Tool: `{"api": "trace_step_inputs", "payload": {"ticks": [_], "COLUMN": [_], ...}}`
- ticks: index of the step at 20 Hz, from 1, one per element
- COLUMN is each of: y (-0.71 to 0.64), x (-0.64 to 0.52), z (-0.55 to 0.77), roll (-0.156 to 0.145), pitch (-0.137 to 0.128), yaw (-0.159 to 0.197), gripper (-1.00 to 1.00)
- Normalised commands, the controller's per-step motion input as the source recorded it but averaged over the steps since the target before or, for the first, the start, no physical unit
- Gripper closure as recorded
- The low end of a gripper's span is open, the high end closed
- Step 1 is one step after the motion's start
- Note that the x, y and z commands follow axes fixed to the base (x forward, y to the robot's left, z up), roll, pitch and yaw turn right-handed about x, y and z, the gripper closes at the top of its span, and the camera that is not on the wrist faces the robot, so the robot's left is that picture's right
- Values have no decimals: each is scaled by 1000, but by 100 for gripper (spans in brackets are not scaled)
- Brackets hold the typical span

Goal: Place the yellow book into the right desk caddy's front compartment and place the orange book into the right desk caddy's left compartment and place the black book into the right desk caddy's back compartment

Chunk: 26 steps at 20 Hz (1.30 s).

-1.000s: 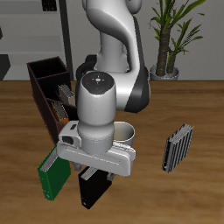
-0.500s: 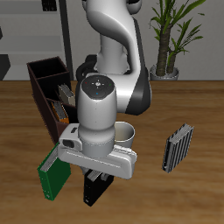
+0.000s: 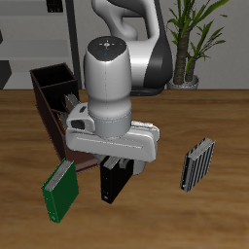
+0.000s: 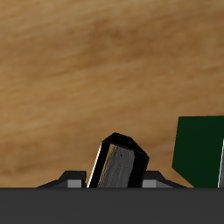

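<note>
My gripper (image 3: 116,165) is shut on the black book (image 3: 114,181), a glossy black hardback, and holds it tilted above the table. In the wrist view the black book (image 4: 119,163) sits between the fingers of my gripper (image 4: 118,175), over bare wood. The right desk caddy (image 3: 51,90), a long dark maroon box, stands farther back beside my arm. Pale book edges (image 3: 71,103) show inside it, mostly hidden by my arm. I cannot tell the yellow book or the orange book apart there.
A green book (image 3: 60,189) leans upright near the table's front edge, close beside the held book, and shows in the wrist view (image 4: 199,150). A black-and-white striped book (image 3: 197,163) stands on the other side. A potted plant (image 3: 192,39) is at the back.
My gripper has risen and moved back from the table's front edge, lifting the black book off the table. The green and striped books have not moved.
</note>
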Motion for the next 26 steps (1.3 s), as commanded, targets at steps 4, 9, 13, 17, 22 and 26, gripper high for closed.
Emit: {"api": "trace_step_inputs", "payload": {"ticks": [4, 9, 13, 17, 22, 26], "y": [-25, -93, -74, -116, -65, -94], "x": [-612, -722, -735, -657, -844, -599], "z": [523, 457, 379, 287, 203, 66], "roll": [8, 20, 55, 35, 28, 6], "pitch": [-58, -64, -58, -42, -43, -44], "yaw": [91, 116, 101, 82, 88, 71], "gripper": [100, 100, 100, 100, 100, 100]}}
